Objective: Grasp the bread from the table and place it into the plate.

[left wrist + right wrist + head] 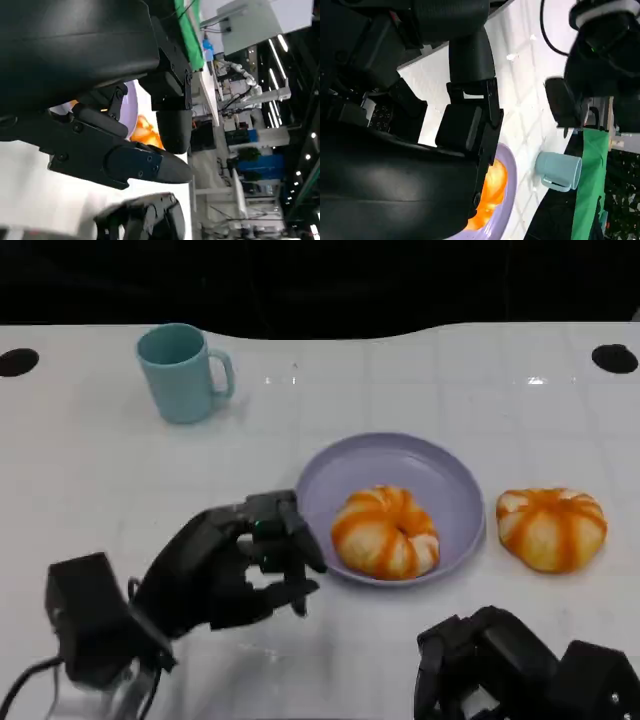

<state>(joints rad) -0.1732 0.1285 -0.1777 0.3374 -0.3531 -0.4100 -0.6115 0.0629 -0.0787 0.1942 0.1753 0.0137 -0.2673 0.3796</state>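
Observation:
An orange-and-white bread [385, 531] lies inside the lilac plate [440, 472] at the table's middle. A second bread [551, 527] of the same kind sits on the table just right of the plate. My left hand [235, 568] hovers just left of the plate's rim, fingers nearly closed, holding nothing. My right hand [510, 665] is low at the near right edge, fingers curled in with nothing in them. In the left wrist view the fingers [125, 162] frame the plate [131, 111] and bread [150, 132]. The right wrist view shows the plate [507, 197] with bread [490, 192].
A light blue mug [183, 372] stands at the back left of the white table [100, 480]; the mug [559, 171] is also in the right wrist view, along with my left arm [600, 75]. Two black round holes [613, 358] mark the table's far corners.

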